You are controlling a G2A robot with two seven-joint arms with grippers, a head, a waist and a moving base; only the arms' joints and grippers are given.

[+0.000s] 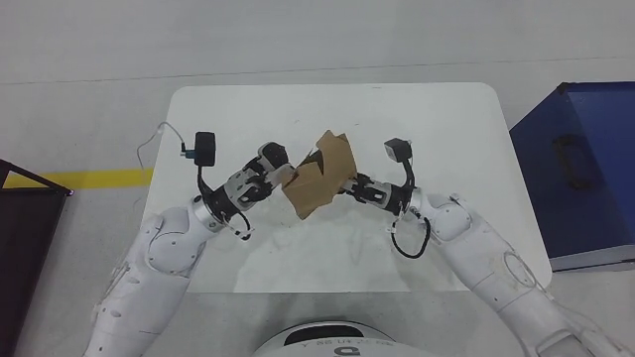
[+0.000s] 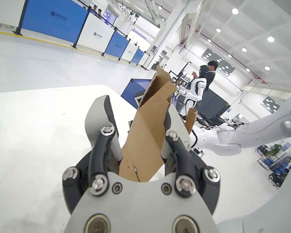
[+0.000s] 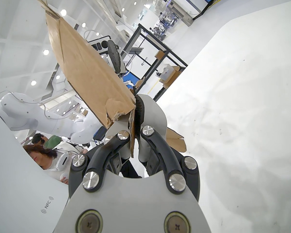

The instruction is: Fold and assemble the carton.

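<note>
- One left hand point(image 2: 138, 107) sits at the left end of the carton. Its two fingers point(image 2: 100, 115) are spread apart, with cardboard running up between them. The board leans on one finger and a gap shows at the other, so this hand is cradling the carton, not pinching it.
- One brown carton point(image 1: 319, 180) hangs between the two hands and seems to be lifted off the white tabletop point(image 1: 437, 119). It is tilted and only partly opened. Loose flaps stick out past the left hand's fingertips, and the corner nearest the right hand is crumpled.
- One right hand point(image 3: 133, 120) sits at the right end of the carton. Its fingers are pressed together on a thin flap at that crumpled corner, and the main panel rises away beyond the fingertips.
- Step in hand, as a judgement: the flat blank is being opened into a box shape in mid-air. No flap looks tucked or locked yet, so the task is at an early stage.
- The next move probably calls for the left hand to close firmly on its end. The right hand could then let go of the flap and press the panels square. The worn corner may tear if it is pulled hard.
- Count: one carton, two hands and one tabletop.
</note>
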